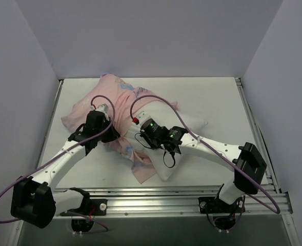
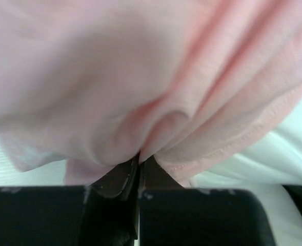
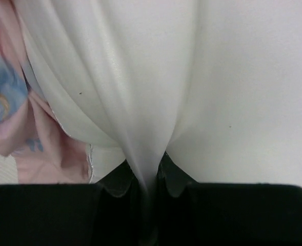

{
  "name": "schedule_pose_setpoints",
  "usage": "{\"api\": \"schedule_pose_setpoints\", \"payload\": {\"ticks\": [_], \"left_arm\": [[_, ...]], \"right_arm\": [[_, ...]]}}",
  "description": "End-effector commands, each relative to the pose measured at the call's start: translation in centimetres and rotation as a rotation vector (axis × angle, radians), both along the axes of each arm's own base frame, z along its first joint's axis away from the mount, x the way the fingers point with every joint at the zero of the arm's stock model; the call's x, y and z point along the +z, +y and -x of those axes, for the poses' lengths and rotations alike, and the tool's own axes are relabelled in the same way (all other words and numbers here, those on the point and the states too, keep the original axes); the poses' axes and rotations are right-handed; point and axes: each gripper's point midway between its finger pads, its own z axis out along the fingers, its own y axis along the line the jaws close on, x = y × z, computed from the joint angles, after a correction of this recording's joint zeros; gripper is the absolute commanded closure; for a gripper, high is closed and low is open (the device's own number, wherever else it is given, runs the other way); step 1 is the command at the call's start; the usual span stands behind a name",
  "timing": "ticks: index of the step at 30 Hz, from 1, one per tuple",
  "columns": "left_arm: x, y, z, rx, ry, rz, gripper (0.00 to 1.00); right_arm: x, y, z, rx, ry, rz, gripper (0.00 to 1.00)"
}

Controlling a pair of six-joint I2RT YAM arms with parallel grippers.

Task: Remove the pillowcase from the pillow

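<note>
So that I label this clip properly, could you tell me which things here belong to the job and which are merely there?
Job: pillowcase; pillow; left fingers, shut on the pillowcase; right fingers, shut on the pillow.
Merely there: table; metal rail at its near edge; white walls.

place: probably robotics lab | evidence: plain white walls (image 1: 151,36), aluminium rail frame (image 1: 156,197), white table (image 1: 212,102)
</note>
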Motion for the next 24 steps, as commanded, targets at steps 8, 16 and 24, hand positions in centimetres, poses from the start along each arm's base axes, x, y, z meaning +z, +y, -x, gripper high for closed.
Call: {"api": "schedule_pose_setpoints", "payload": {"ticks": [8,16,24], "left_arm": [[4.6,17.8,-5.9,0.51,-0.103,-0.275,0.98],[1.3,19.1,-8.2,0.539,-0.025,-0.193,0.98],[7.6,13.9,-6.6,0.315,-0.169,-0.053,0.39]], "right_arm": [[16.0,-11.9,-0.4,-0.164,-0.161,-0.249,1.0],[14.0,-9.5,5.3,0.161,0.114,-0.386,1.0],[14.6,-7.0,6.7,0.275,0.222,-0.474,0.4]]}}
